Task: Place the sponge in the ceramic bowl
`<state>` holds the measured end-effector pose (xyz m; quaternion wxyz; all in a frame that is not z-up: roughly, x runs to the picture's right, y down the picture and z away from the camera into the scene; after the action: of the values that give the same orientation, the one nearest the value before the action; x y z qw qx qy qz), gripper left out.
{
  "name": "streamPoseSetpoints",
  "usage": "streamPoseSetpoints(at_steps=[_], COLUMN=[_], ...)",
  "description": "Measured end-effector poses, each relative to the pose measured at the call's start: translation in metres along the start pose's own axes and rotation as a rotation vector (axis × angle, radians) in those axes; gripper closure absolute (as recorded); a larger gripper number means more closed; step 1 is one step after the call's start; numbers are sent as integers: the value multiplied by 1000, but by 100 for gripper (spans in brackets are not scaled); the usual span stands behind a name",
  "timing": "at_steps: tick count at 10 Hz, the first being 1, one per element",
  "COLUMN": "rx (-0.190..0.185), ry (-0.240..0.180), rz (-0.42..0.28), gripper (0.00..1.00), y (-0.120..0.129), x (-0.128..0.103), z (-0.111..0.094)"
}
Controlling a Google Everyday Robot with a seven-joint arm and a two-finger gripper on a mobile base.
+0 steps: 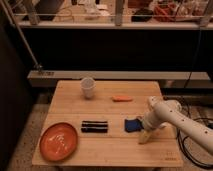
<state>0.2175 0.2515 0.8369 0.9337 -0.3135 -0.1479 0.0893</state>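
The dark-blue sponge (132,125) lies on the wooden table (110,150), right of centre. My gripper (144,131) is at the sponge's right side, low to the tabletop, on the end of the white arm (172,116) that comes in from the right. The arm's end covers the sponge's right edge. The ceramic bowl (59,141), a wide orange-red dish with pale streaks, sits at the table's front left corner, far from the sponge.
A black striped flat bar (94,127) lies between bowl and sponge. A white cup (88,87) stands at the back left, and a small orange stick (122,99) lies at the back centre. Black cables (192,145) trail on the floor at right.
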Motion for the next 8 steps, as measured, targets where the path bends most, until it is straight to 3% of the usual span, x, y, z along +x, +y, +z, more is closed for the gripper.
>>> streamPoseSetpoints(at_steps=[2,5,8], rx=[-3,-4,-4], ry=[-4,-13,-14], rz=[10,25,25], gripper=[28,30,56], y=[3,6,6], x=[0,0,-1], z=[0,1,1])
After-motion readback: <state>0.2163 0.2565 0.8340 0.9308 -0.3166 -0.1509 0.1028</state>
